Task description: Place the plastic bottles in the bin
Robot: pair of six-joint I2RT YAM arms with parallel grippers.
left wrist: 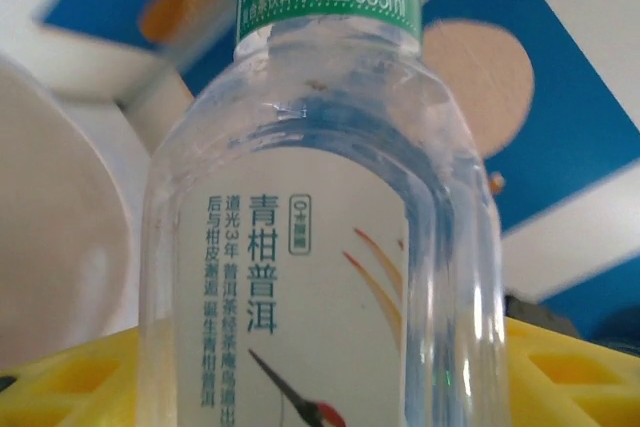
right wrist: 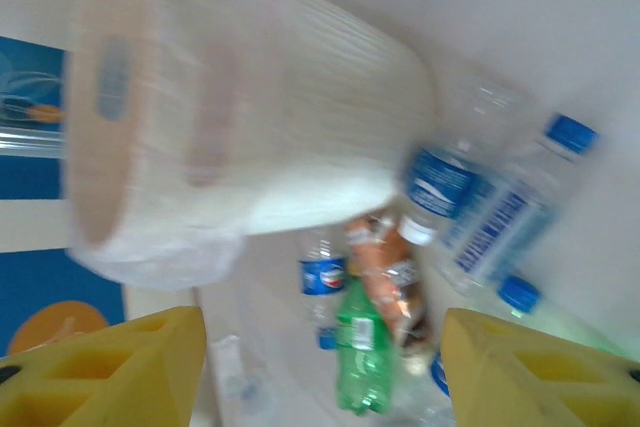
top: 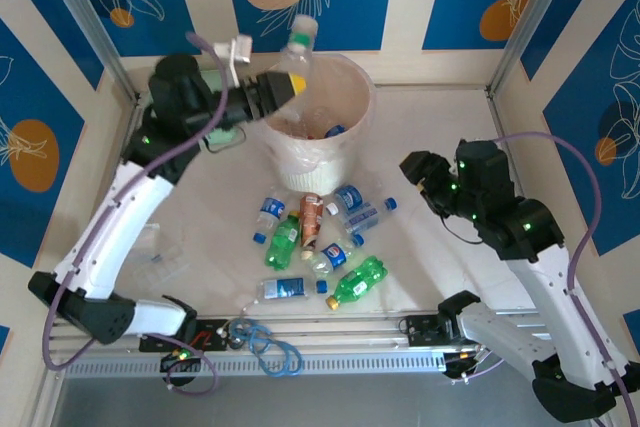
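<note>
Top external shows you the left claw (top: pixel 285 82) clamped on a clear, green-labelled bottle (top: pixel 298 47). The bottle stands up from the claw, over the near rim of the bin (top: pixel 300 165), whose mouth lies just ahead of and below the claw. Your left wrist view has the bottle between the yellow fingers (left wrist: pixel 570 367). The right claw (right wrist: pixel 325 347) gapes wide and holds nothing. Loose bottles (right wrist: pixel 438 182) lie blurred ahead of it on the table (right wrist: pixel 520 27), just beside the bin.
</note>
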